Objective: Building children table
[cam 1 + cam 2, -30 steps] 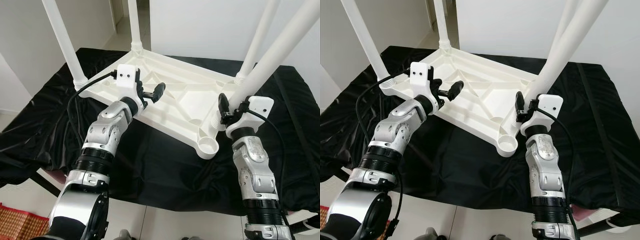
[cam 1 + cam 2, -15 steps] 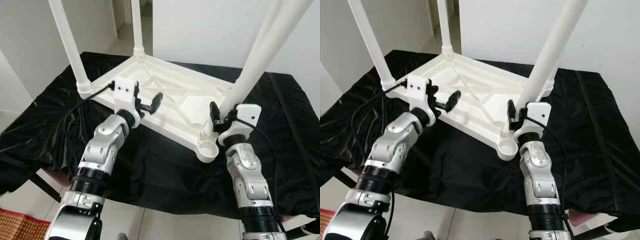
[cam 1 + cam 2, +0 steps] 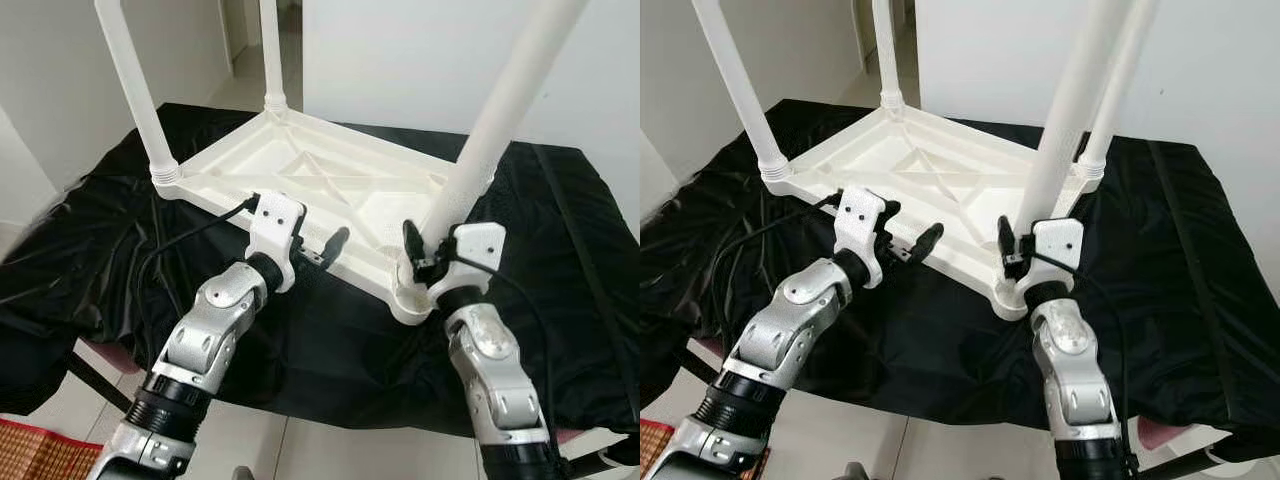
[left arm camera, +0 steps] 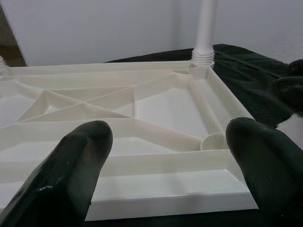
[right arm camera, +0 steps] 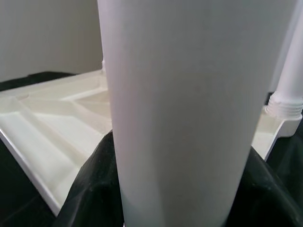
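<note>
R gripper [image 3: 425, 262] clamps leg [image 3: 500, 110] over corner socket [image 3: 408, 298] of tabletop [image 3: 300, 175]; L gripper [image 3: 320, 250] wide, empty, by its near edge.

arms: two silver jointed metal arms, black ribbed rings | wrists: white box housings, black cables | fingers: long, black, rounded tips

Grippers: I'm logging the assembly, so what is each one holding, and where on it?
The right gripper clasps the white plastic table leg near its lower end, above the corner socket. The left gripper is open, holding nothing.
</note>
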